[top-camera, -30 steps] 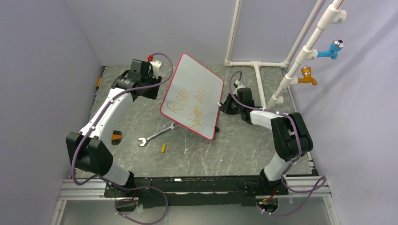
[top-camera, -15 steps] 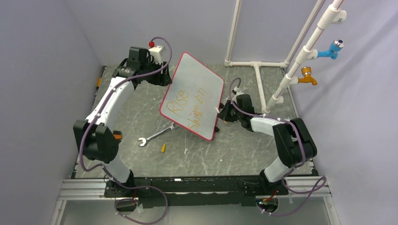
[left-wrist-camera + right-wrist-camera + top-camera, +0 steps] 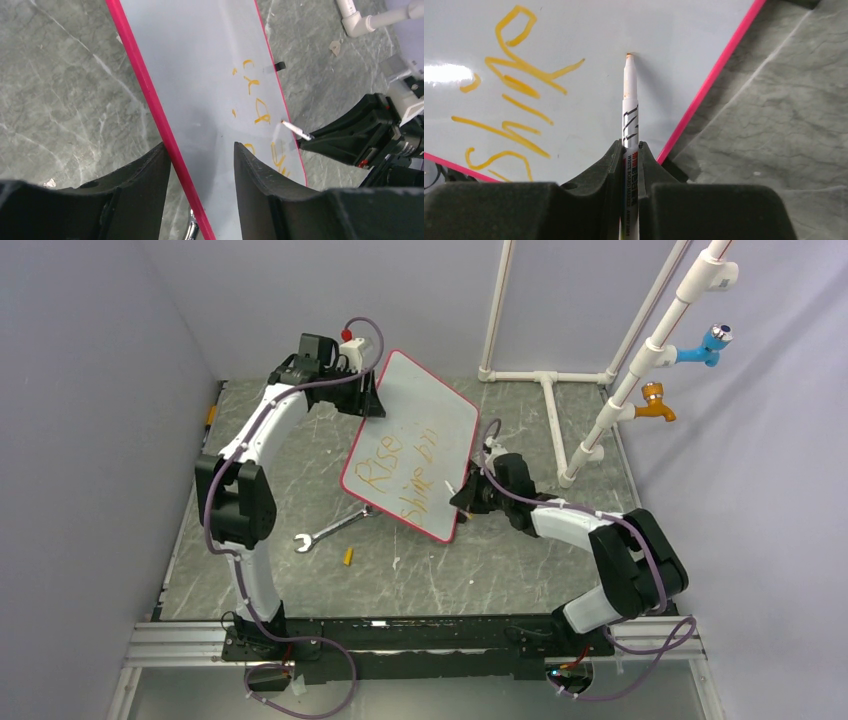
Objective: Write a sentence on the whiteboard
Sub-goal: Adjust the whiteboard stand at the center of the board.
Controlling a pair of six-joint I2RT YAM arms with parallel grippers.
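The left gripper (image 3: 201, 150) was held, jaws parted, astride the glossy whiteboard (image 3: 420, 425) at its pink rim, the right gripper (image 3: 630, 146) clamped shut on a slim marker (image 3: 630, 95).

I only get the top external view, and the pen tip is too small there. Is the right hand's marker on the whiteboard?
Observer: Right wrist view: the marker, clamped in the right hand, has its tip just above the whiteboard, over blank white beside the sentence.
Operator: Is the left hand gripping the board?
Observer: Left wrist view: no, the left hand is open, one finger either side of the pink rim.
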